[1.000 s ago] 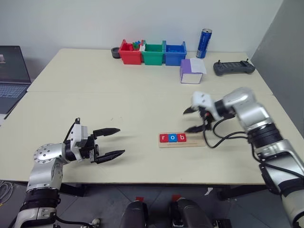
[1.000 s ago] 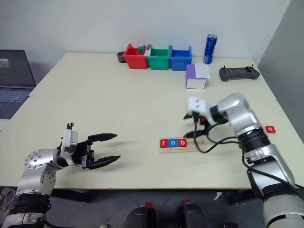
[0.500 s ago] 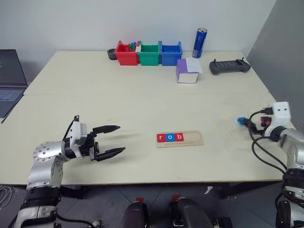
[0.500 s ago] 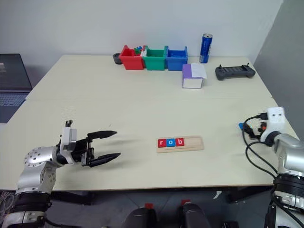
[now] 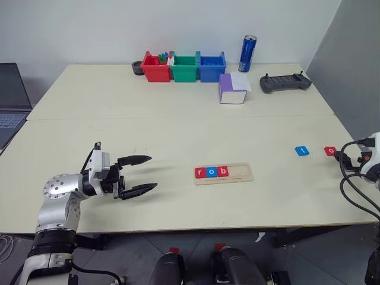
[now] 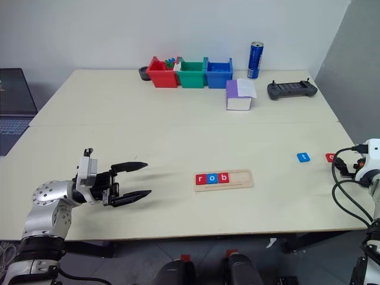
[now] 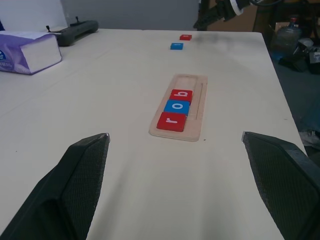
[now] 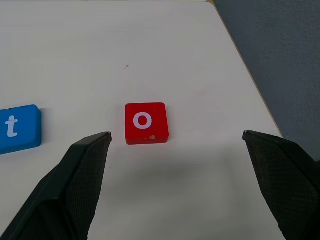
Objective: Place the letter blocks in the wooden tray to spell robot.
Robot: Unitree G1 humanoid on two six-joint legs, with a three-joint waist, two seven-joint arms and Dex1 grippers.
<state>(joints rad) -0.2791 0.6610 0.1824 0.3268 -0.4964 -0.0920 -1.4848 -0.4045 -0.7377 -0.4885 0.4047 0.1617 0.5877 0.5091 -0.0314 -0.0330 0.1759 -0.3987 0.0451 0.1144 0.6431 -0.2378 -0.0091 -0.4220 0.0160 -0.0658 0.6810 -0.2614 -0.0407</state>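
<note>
The wooden tray (image 5: 239, 173) lies on the table in front of me, with a red r (image 5: 200, 173), a blue o (image 5: 211, 173) and a red b (image 5: 222, 172) filling its left part. Two letter blocks lie loose near the table's right edge: a blue t (image 5: 302, 151) and a red o (image 5: 330, 151). My right gripper (image 8: 176, 135) stands open just short of the red o (image 8: 146, 122), with the blue t (image 8: 17, 128) beside it. To the left of the tray, my left gripper (image 5: 151, 172) is open and empty, pointing at the tray (image 7: 192, 85).
Red (image 5: 155, 66), green (image 5: 184, 66) and blue (image 5: 211, 65) bins, a blue can (image 5: 247, 53), a purple tissue box (image 5: 233, 89) and a black controller (image 5: 285, 84) stand at the back. A laptop (image 5: 9, 101) sits far left. The table's right edge (image 8: 250, 80) runs close to the red o.
My right arm has swung from the tray's right end out to the table's right edge, uncovering the blue t and red o. The left gripper kept still. The camera shifted slightly.
</note>
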